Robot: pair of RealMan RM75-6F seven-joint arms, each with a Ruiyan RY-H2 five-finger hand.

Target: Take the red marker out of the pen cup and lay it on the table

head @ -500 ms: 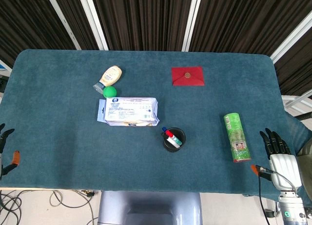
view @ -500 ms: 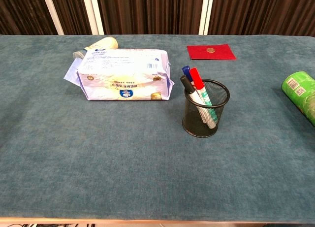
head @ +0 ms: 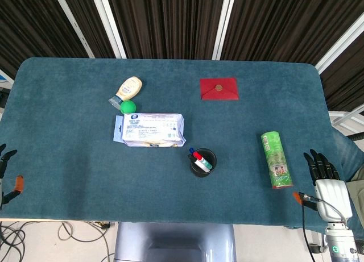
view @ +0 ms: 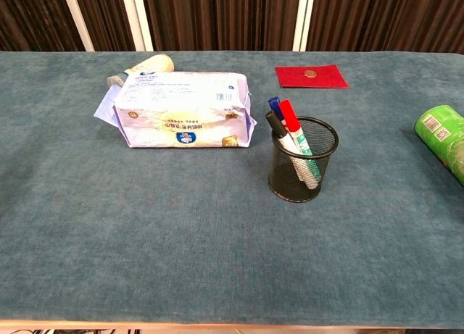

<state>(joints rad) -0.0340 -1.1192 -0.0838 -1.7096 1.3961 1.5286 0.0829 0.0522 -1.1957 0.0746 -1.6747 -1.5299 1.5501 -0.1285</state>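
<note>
Nothing is moving since half a second ago: the red marker is still standing in the cup. The right hand, empty, fingers spread, and left hand, apparently empty, are idling far from the cup.

The pen cup is taken as landmark, set upright on the surface approx. at centre, toward the front edge. Three markers are held in it, leaned to its left rim; the task marker is placed to the right of the other two. A wipes pack is found just behind-left of the cup; a bottle and a ball are farther behind-left, touching. An envelope is laid well behind the cup. A can is laid to its right, the right hand beyond that, over the table's front-right part.
</note>
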